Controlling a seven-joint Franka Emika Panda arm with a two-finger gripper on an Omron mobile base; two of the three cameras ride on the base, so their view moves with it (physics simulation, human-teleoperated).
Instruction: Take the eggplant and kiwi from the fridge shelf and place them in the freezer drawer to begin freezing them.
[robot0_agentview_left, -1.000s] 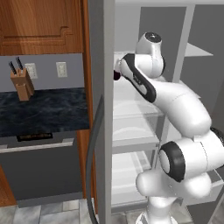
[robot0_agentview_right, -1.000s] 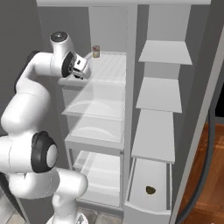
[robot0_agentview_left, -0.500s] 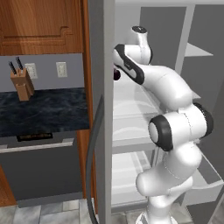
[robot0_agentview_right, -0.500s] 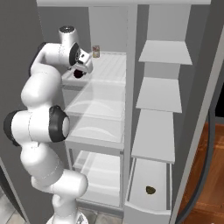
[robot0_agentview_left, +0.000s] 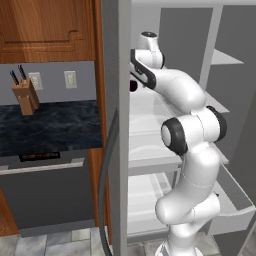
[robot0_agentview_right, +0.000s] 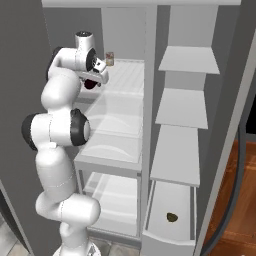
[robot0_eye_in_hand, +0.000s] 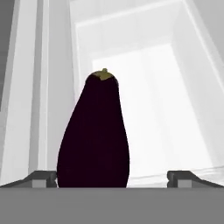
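Eggplant fills the middle of your hand view, dark purple, stem end pointing away. It sits between the two fingertips of the gripper; the tips stand wide on either side, so you cannot tell whether they actually clamp it. From the right base view the eggplant lies just under the gripper, on the left part of the fridge shelf. A small tan jar stands at the far end. Kiwi lies in the freezer drawer, low right.
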